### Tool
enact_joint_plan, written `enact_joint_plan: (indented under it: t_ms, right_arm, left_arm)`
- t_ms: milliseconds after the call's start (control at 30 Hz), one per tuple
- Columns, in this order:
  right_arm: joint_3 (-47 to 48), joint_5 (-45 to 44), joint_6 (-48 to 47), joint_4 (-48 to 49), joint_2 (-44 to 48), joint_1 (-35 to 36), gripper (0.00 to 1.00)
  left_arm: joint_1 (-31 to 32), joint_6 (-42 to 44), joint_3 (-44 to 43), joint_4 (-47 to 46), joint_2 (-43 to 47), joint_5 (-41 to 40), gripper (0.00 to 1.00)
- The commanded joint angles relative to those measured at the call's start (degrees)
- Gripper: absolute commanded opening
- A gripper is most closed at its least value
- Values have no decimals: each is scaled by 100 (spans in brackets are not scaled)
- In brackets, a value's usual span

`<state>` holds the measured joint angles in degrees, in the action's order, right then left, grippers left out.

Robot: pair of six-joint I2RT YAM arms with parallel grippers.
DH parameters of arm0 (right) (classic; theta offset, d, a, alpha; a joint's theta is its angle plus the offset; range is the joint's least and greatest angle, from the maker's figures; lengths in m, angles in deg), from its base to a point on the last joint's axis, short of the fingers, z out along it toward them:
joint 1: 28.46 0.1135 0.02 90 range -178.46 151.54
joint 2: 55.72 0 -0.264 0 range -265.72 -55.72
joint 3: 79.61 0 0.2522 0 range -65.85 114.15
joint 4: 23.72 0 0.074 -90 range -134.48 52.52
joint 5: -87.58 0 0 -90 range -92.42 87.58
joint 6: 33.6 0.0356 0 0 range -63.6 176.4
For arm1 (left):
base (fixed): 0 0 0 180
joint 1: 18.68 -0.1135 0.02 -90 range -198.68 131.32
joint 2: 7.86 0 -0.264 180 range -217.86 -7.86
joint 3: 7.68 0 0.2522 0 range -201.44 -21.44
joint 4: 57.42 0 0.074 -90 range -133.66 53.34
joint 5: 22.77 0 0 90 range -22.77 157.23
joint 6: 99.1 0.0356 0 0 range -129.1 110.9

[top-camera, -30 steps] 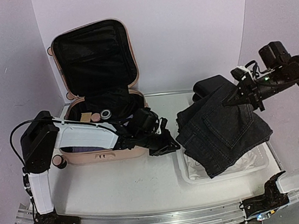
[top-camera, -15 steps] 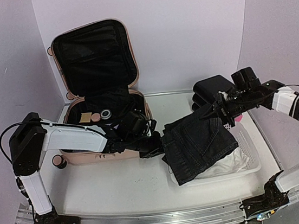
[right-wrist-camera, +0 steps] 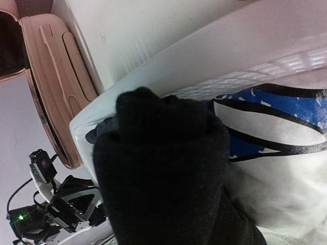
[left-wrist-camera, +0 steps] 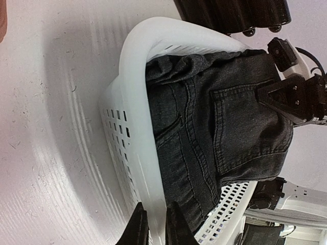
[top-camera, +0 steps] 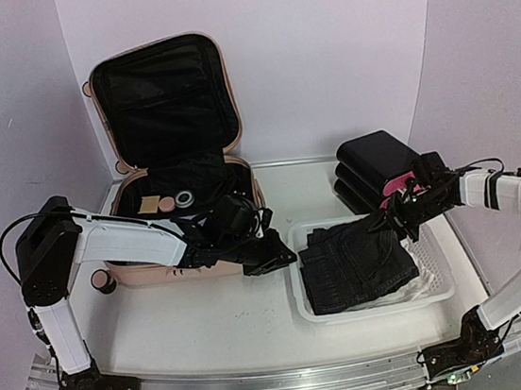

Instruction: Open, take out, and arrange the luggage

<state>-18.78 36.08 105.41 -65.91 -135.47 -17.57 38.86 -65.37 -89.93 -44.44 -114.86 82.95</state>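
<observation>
Luggage (top-camera: 164, 102): stood open at the far left corner of the table (top-camera: 210, 325), lid raised against the back wall; small items are seen in its lower half.
Left gripper (top-camera: 283, 259): clamped on the left rim of the white basket (top-camera: 379, 309), beside the luggage's front right corner.
Basket risk: a tug from this grip could slide or tip the light basket.
Jeans (top-camera: 355, 264): laid folded in the basket over a white garment (right-wrist-camera: 286, 173), bunched toward the far rim.
Right gripper (top-camera: 387, 222): closed on the jeans' far right edge, near the drawer box (top-camera: 375, 157).
Release risk: if the arm is lifted before the jaws are fully parted, the fabric may be snagged and dragged back out.
</observation>
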Motion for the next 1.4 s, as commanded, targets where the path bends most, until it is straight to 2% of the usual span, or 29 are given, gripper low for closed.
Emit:
enact_joint_plan:
  t_ms: [0,233,300,400,533,600,667,767,833,900,1033,1133,1167,1300,1367]
  right_arm:
    - [-44,-508,-783,-476,1,16,0]
    - [492,-1730,-2308,-2321,-62,15,0]
    - [730,-2134,-2738,-2863,-177,10,5]
    - [1191,-2342,-3285,-3451,-301,37,25]
    - [2005,-3620,-3678,-4447,-245,265,51]
    - [2314,-4282,-3730,-4826,-125,411,59]
    - [2538,-4665,-3703,-5064,-30,622,62]
    - [2704,-4424,-3577,-5174,43,1035,64]
    - [2481,-3207,-3485,-4790,70,1134,64]
    - [1953,-2518,-3319,-4041,187,1139,63]
    - [858,-3012,-3071,-3007,191,1122,49]
    - [263,-3225,-2893,-2285,-52,1117,32]
    - [203,-3323,-2900,-2229,-171,1125,30]
    - [524,-3442,-2992,-2522,-228,1133,32]
    - [778,-3195,-3041,-2668,54,1165,40]
  left_arm:
    - [-6,266,149,129,94,-344,6]
    - [-6,313,144,122,128,-391,6]
    - [-6,323,122,122,119,-382,6]
    - [-6,357,76,125,82,-344,5]
    - [-3,411,28,133,87,-308,5]
    - [-5,449,3,135,93,-300,5]
    - [-6,487,-26,131,77,-269,5]
    - [-6,499,-88,131,5,-189,6]
    - [3,494,-116,130,-52,-131,6]
    - [7,503,-129,130,-84,-97,6]
    - [36,730,-84,135,72,-132,11]
    - [38,1073,-68,139,310,-193,24]
    - [38,1192,-83,139,411,-195,29]
    - [23,1754,-118,175,927,-53,56]
    - [-39,2048,-113,281,1232,60,66]
